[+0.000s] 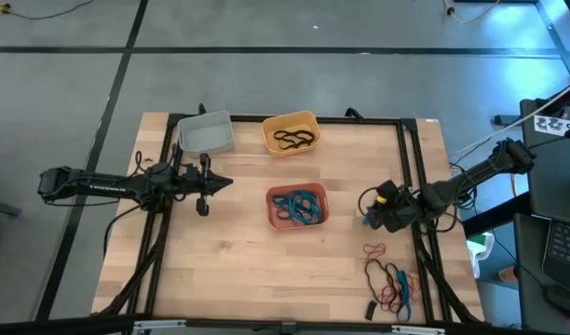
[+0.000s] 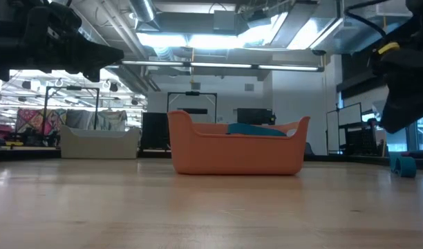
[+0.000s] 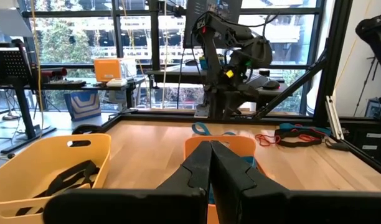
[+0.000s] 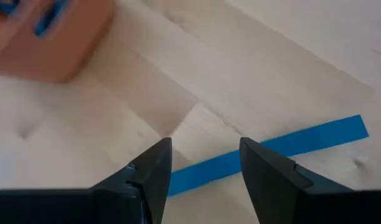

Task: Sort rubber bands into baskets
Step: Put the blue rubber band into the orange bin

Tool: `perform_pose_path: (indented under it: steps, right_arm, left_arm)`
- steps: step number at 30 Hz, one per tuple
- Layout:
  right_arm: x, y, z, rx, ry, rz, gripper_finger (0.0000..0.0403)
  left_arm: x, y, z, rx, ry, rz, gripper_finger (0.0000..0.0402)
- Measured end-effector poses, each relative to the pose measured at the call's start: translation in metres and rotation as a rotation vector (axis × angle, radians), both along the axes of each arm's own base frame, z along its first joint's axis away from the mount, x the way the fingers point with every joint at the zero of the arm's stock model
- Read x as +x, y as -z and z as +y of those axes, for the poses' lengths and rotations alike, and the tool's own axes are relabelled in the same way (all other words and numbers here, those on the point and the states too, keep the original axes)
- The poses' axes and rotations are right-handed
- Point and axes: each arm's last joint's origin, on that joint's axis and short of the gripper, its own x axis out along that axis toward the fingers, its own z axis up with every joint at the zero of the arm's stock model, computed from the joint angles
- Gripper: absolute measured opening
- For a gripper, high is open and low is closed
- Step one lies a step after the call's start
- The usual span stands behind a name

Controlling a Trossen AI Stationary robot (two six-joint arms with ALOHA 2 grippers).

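Three baskets stand on the table: a grey-white one at the far left, a yellow one holding black rubber bands, and a salmon one in the middle holding blue bands. My right gripper is open and hovers just right of the salmon basket, above a wide blue band that lies flat on the table. My left gripper is shut and empty, in the air left of the salmon basket.
A heap of loose red, blue and black rubber bands lies near the table's near right corner. A single red band lies just beyond it. The black frame rails run along the table's sides.
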Motion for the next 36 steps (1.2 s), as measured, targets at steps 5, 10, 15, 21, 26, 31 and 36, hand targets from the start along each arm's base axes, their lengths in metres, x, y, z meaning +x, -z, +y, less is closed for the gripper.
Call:
perform_pose_path:
  steps: [5, 10, 15, 21, 26, 31, 36]
  right_arm:
    - [0.004, 0.008, 0.002, -0.001, 0.061, 0.052, 0.0188]
    - [0.01, 0.02, 0.0, 0.069, 0.174, 0.145, 0.0188]
    - [0.018, 0.029, -0.002, 0.146, 0.213, 0.216, 0.0188]
    - [0.029, 0.033, -0.002, 0.178, 0.229, 0.179, 0.0188]
    - [0.03, 0.04, -0.002, 0.168, 0.269, 0.221, 0.0188]
    - [0.036, 0.05, 0.0, 0.155, 0.277, 0.245, 0.0188]
    - [0.039, 0.057, 0.001, 0.117, 0.273, 0.279, 0.0188]
  left_arm:
    - [0.0, 0.0, 0.0, -0.001, 0.0, -0.001, 0.0005]
    - [0.0, 0.0, 0.0, -0.001, 0.0, -0.004, 0.0005]
    - [0.0, 0.0, 0.0, -0.001, 0.0, -0.003, 0.0005]
    - [0.0, 0.0, 0.0, -0.001, 0.0, -0.004, 0.0005]
    - [0.0, 0.0, 0.0, -0.003, 0.0, -0.003, 0.0005]
    - [0.0, 0.0, 0.0, -0.005, 0.0, -0.005, 0.0005]
    - [0.0, 0.0, 0.0, -0.006, 0.0, -0.004, 0.0005]
